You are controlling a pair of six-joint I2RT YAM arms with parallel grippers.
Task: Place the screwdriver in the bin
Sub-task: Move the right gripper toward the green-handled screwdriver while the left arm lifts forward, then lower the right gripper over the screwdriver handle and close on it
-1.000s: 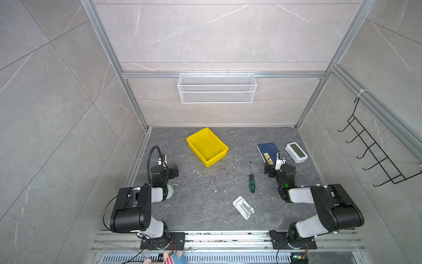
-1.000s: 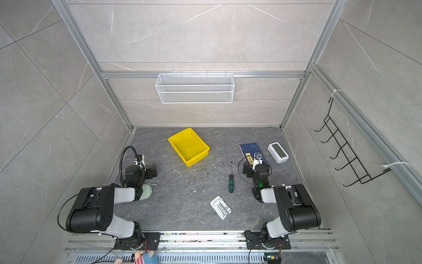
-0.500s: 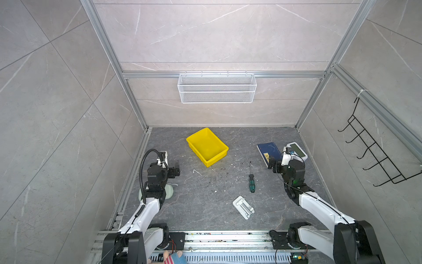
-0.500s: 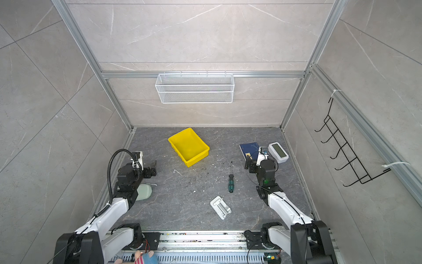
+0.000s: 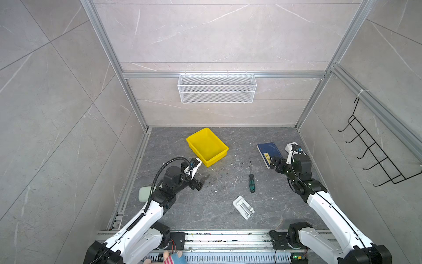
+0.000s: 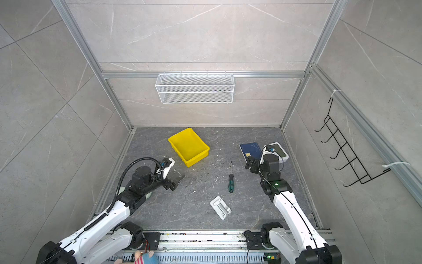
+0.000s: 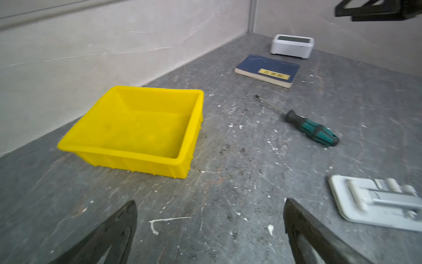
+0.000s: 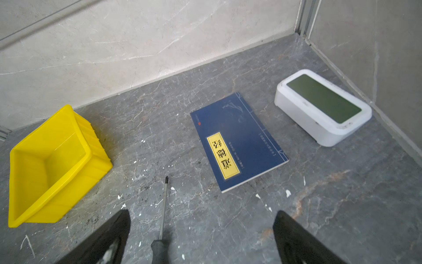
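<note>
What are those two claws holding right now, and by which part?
Nothing. The left gripper and right gripper are both open and empty; the screwdriver lies free on the table, outside the bin.

Showing 道德经 in black on the yellow label [image 8: 223, 156] of the blue book [image 8: 237, 128], sitting upside down; smaller print beside it staying too tiny to read.

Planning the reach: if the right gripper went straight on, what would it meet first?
Likely the blue book, ahead between the open jaws; the screwdriver lies off to one side. Depth is unclear.
</note>
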